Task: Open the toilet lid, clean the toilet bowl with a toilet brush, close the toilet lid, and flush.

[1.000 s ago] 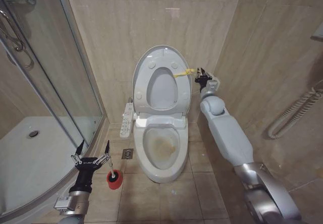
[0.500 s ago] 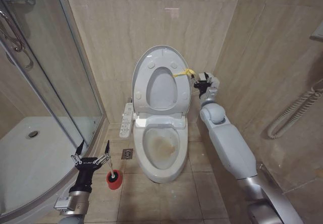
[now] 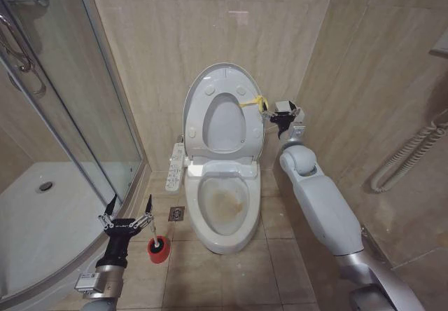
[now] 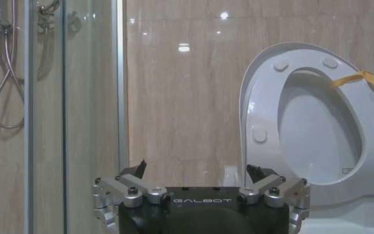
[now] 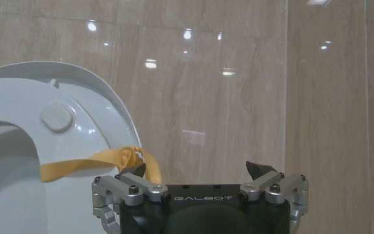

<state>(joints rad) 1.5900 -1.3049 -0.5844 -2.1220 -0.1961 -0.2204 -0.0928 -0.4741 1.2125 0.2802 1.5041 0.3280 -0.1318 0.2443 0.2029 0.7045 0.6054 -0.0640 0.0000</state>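
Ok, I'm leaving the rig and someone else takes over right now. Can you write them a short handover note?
Left tool: open, low by the shower tray edge, beside the toilet brush, which stands in its red holder on the floor, not gripped.
Right tool: open, beside the yellow ribbon tab at the raised toilet lid; holding nothing.
Done: lid and seat are up against the wall.
Left: scrub the stained toilet bowl, close the lid, flush.
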